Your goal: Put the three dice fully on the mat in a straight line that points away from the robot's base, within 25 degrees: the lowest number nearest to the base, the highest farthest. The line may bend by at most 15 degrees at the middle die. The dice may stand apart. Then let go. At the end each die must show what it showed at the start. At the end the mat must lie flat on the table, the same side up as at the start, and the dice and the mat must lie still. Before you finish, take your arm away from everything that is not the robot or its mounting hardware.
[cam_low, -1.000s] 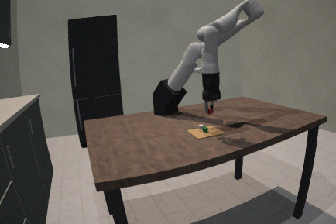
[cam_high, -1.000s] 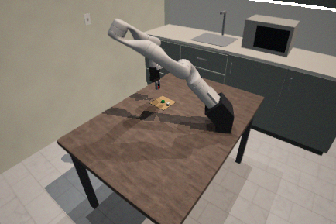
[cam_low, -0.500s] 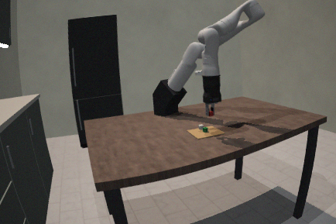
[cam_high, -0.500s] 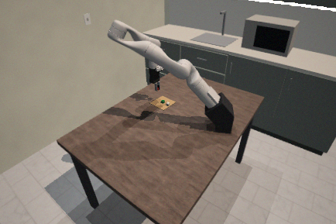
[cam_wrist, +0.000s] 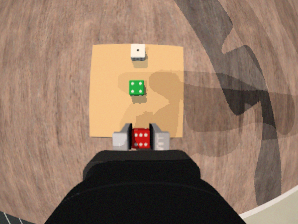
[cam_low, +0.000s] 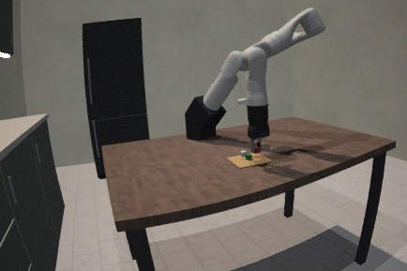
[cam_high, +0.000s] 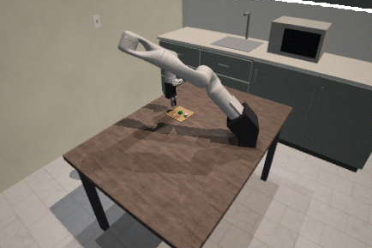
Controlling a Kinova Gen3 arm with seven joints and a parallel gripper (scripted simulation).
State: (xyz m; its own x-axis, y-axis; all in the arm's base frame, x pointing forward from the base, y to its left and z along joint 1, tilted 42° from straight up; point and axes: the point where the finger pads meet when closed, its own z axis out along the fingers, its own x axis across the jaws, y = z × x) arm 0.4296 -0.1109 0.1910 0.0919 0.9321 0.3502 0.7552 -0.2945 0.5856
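From the top, the gripper hangs over the tan mat, at its 10 o'clock edge. From the side, the green die and white die sit on it. At the wrist, the fingers pinch the red die, at the mat's 6 o'clock edge.

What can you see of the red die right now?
The red die is a small cube with white pips; the wrist view shows several on its upper face, too blurred to count. It is clamped between the two grey fingers of the gripper, upright, at the mat's edge farthest from the white die. Whether it touches the mat cannot be told.
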